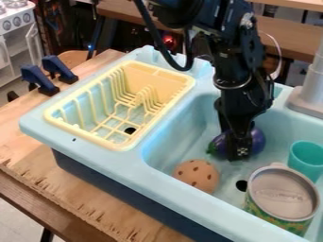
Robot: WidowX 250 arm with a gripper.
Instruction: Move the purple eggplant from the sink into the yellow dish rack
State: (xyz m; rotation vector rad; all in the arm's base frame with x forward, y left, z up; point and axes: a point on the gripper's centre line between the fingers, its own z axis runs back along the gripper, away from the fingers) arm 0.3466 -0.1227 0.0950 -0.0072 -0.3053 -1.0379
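Note:
In the camera view, the black gripper (238,150) hangs down into the light blue sink (170,137), low in its basin. A purple eggplant (258,140) with a green stem end lies at the gripper, showing on both sides of it; its middle is hidden behind the gripper. Whether the eggplant is held cannot be made out. Toward the front of the basin, left of the gripper, rests a round tan cookie (196,176) with dark spots.
A lidded can (283,198) and a teal cup (307,159) stand at the basin's right. The yellow dish rack (120,145) sits on the sink's left part. A grey faucet (310,87) rises at the back right; blue clamps (39,79) grip the wooden table's left side.

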